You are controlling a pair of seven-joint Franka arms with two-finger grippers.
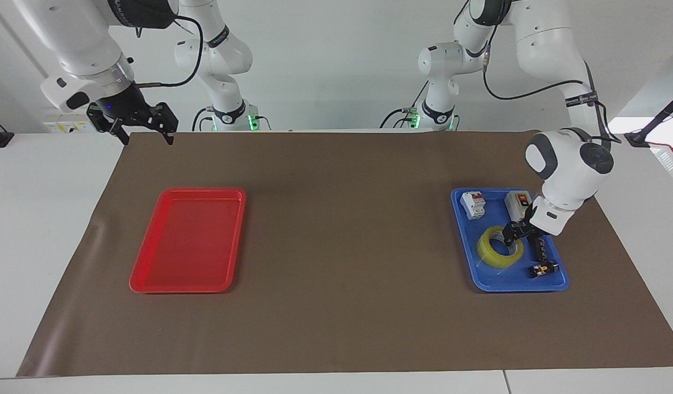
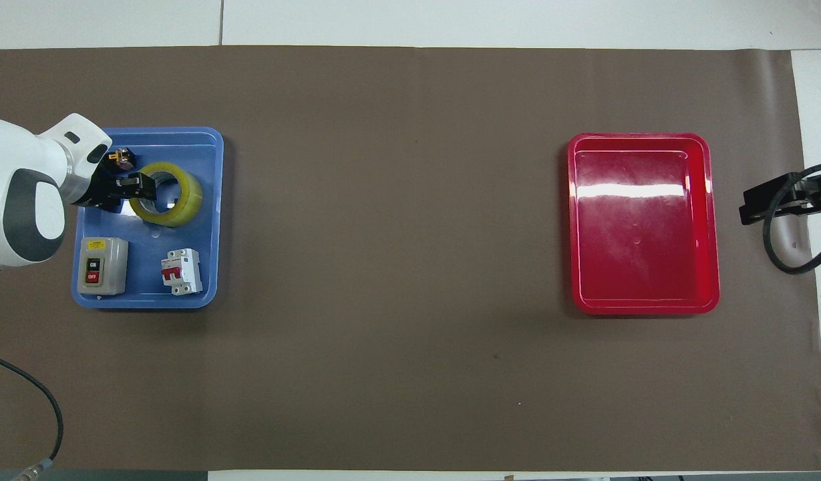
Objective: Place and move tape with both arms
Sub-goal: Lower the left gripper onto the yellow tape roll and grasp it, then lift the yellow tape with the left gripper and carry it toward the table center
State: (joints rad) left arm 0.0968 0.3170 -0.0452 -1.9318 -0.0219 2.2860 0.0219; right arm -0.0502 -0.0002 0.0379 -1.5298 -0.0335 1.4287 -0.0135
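left gripper (image 1: 516, 236) jaws straddle the tape (image 1: 492, 250) wall, grip unclear; right gripper (image 1: 144, 131) jaws open, waiting.

1. You can read "ON" on the dark upper button and "OFF" on the red lower button of the grey switch box (image 2: 100, 266) in the blue tray (image 2: 210, 220).
2. The yellow sticker at the top of that box carries print too small for you to read.
3. Lettering runs along a black band on the left arm (image 1: 576, 100), but you cannot make it out.
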